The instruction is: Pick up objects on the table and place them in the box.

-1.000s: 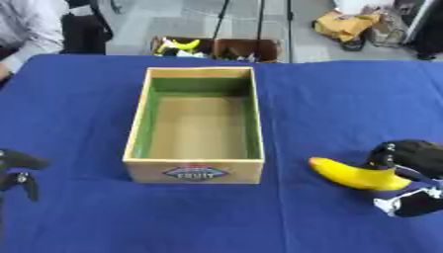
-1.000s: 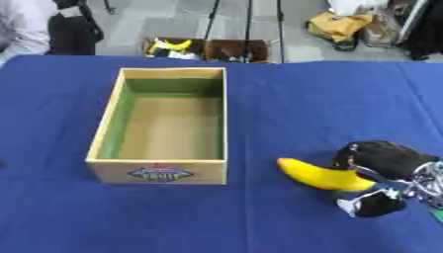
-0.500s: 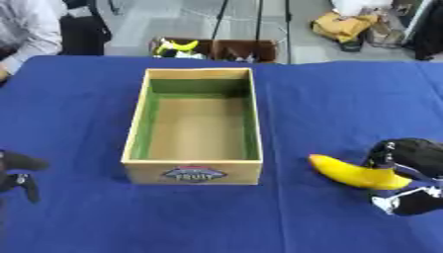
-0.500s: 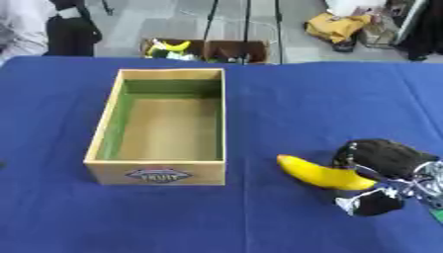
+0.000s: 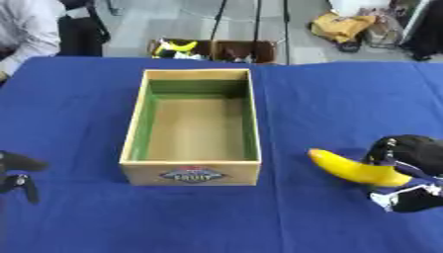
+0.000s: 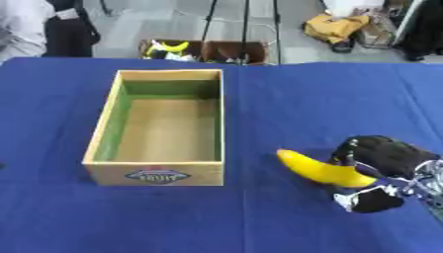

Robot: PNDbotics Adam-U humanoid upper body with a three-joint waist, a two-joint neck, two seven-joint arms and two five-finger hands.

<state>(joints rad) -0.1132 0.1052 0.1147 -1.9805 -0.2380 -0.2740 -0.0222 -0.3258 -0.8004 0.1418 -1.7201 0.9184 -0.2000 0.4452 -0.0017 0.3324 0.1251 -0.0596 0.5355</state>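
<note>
The right hand (image 6: 385,165) curls round a banana (image 6: 320,170). The empty wooden box (image 5: 192,168) stands to its left, bare blue table (image 5: 346,108) between them. The left hand (image 5: 17,173) shows at the left edge; I cannot tell its fingers' state.

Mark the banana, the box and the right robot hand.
banana (image 6: 322,171): right eye view, middle of its yellow body.
box (image 5: 191,174): left eye view, near front wall by the label.
right robot hand (image 6: 387,154): right eye view, black back of the hand curled over the banana's end.
</note>
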